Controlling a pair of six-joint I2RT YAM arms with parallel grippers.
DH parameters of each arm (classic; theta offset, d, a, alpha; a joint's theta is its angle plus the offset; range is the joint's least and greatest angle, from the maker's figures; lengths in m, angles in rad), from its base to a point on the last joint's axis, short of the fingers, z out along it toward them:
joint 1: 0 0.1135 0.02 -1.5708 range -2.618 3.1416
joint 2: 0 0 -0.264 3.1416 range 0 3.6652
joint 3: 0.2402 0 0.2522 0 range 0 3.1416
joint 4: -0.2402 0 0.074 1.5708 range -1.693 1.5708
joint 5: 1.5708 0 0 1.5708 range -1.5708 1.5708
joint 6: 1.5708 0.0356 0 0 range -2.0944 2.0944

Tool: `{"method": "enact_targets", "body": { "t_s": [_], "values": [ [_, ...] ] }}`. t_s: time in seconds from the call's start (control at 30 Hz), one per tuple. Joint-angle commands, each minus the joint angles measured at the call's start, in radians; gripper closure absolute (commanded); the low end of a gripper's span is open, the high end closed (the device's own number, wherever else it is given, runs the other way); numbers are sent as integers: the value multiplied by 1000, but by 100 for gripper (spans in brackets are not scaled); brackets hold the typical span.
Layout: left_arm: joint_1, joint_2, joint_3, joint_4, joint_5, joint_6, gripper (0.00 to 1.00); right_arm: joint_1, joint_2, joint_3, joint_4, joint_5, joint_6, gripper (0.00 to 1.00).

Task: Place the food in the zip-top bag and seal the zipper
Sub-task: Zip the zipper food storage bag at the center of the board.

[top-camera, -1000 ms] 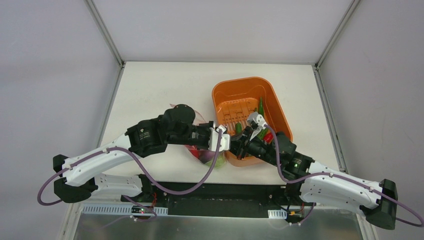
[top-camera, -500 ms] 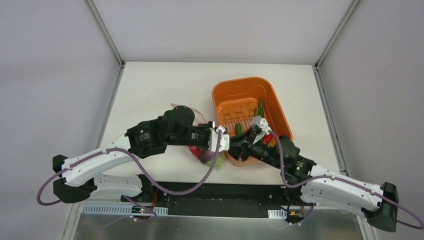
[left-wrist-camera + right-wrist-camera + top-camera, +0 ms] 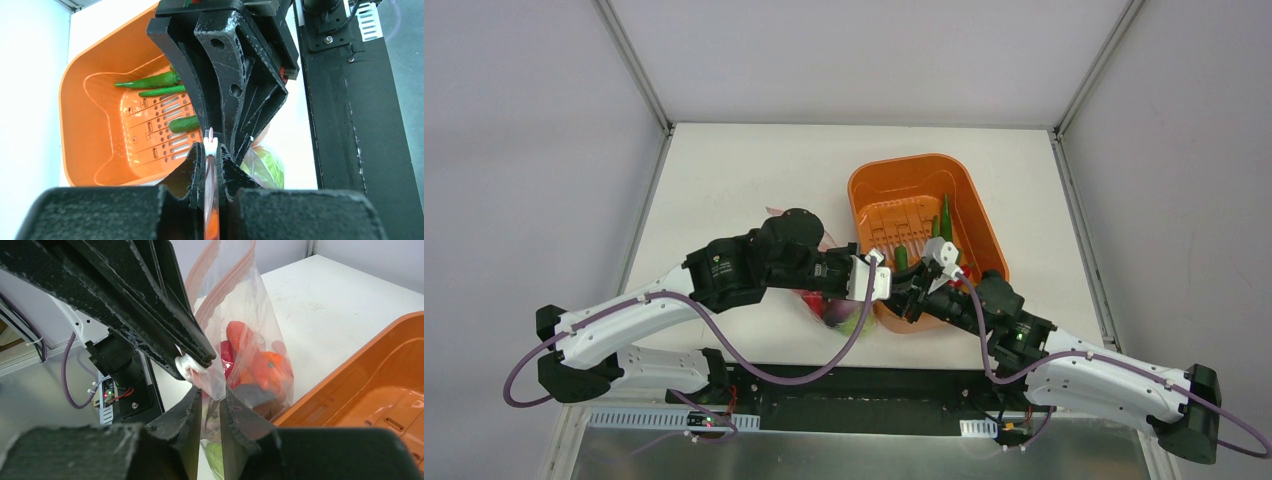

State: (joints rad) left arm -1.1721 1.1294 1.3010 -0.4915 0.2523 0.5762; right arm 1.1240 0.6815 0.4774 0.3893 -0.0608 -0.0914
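A white table (image 3: 724, 170) fills the middle of the overhead view, its top matte and evenly lit, with only soft shadows on it. Pale grey walls close it in on three sides: the left wall (image 3: 514, 150), the back wall (image 3: 864, 50) and the right wall (image 3: 1184, 150). A thin metal post (image 3: 634, 65) runs up from the far left corner and a second post (image 3: 1099, 65) from the far right corner. Along the near edge lies a black strip (image 3: 864, 385). Just below it a white slotted duct (image 3: 639, 417) sits beside a shiny metal sheet (image 3: 824, 455) that reflects the light dully. No window shows.
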Motion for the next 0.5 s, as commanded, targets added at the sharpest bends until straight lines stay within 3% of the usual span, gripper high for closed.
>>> {"method": "enact_targets", "body": {
  "t_s": [0.0, 0.13, 0.4, 0.47],
  "values": [
    [-3, -8, 36, -4, 26, -1, 100, 0, 3, 28, 106, -4, -53, 79],
    [-4, -4, 39, -14, 21, 7, 100, -1, 7, 34, 119, -1, -58, 72],
    [-3, -13, 24, -4, 0, 12, 100, -1, 1, 25, 144, -15, -59, 98],
    [-3, -15, 23, -5, -18, 14, 100, 0, -8, 20, 155, -18, -53, 100]
  ]
}}
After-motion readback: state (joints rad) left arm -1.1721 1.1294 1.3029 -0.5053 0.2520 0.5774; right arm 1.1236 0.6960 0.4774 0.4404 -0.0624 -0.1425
